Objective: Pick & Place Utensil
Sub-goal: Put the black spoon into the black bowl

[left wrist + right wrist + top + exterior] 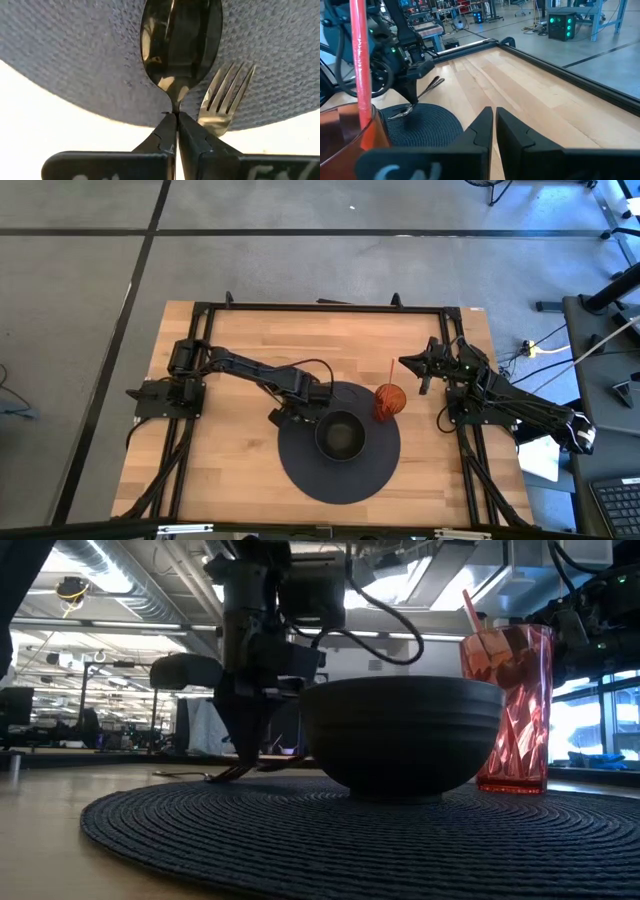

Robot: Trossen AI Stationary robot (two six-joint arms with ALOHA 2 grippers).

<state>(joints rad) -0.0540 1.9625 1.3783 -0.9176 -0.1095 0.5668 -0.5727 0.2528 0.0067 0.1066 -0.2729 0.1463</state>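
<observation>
A metal spoon and a metal fork lie side by side at the left edge of the round dark placemat, heads on the mat. My left gripper stands over them, pointing down and shut on the spoon; it also shows in the low view. A dark bowl sits in the middle of the mat, with a red cup holding a straw on the mat's right rim. My right gripper waits shut near the table's right side, touching nothing. My left gripper pinches the spoon's neck, just behind its bowl, between the two fingertips. The fingers come from above, pointing down, across the handle. The spoon's bowl is over the placemat's edge, low and about level; I cannot tell whether it rests on the mat.
The fork's tines lie right beside the held spoon, close to one finger. The bowl stands just right of the left gripper. A black frame borders the wooden table. Bare wood lies toward the far edge.
</observation>
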